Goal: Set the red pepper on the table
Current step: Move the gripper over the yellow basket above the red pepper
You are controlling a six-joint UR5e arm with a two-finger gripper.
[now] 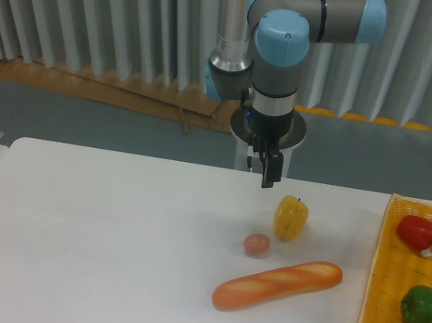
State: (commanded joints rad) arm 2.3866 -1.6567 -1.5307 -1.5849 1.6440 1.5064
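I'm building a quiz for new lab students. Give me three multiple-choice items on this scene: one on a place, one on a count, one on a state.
1. Where is the red pepper?
A. in the yellow basket
B. on the table
C. in the gripper

2. How many peppers are in view?
A. one
B. two
C. three

3. What is the gripper holding?
A. the baguette
B. nothing
C. the yellow pepper

Answers: 1 A, it lies beside the green pepper in the basket. 2 C, red, green and yellow. 3 B, the fingers hang above the table with nothing between them.

Glossy red pepper point(417, 232) (plastic-looking) in yellow plastic basket point(385, 264); smooth matt table point(85, 247).
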